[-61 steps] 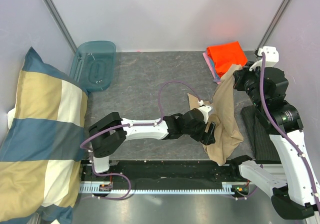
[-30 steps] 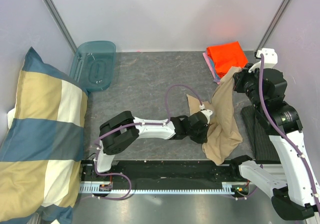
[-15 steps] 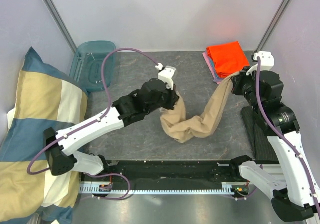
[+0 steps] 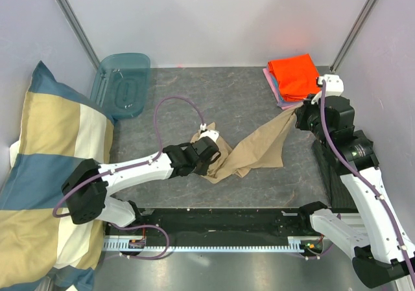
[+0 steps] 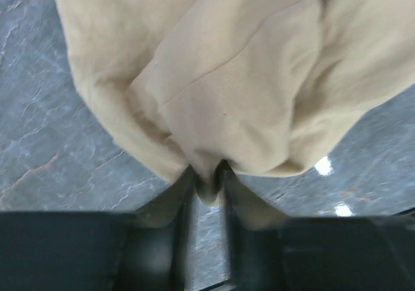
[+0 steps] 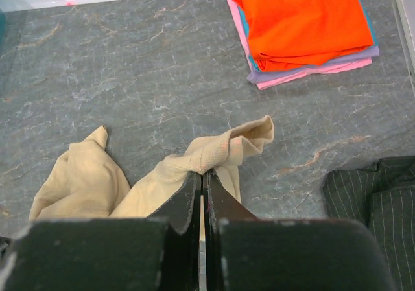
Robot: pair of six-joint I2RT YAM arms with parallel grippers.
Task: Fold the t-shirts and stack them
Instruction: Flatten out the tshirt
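Tan t-shirt (image 4: 256, 153) is stretching across frame centre, right gripper (image 6: 201, 177) pinching one end, left gripper (image 5: 206, 181) nipping the other.

Lighting is bright, even, overhead. My left wrist view blurs near my fingers (image 5: 185, 239); glare spots mark the tabletop (image 5: 323, 166).

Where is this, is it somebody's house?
Probably not a house: it looks like a robot test booth. Plain white walls box in a grey table, and two robot arms handle a tan t-shirt.
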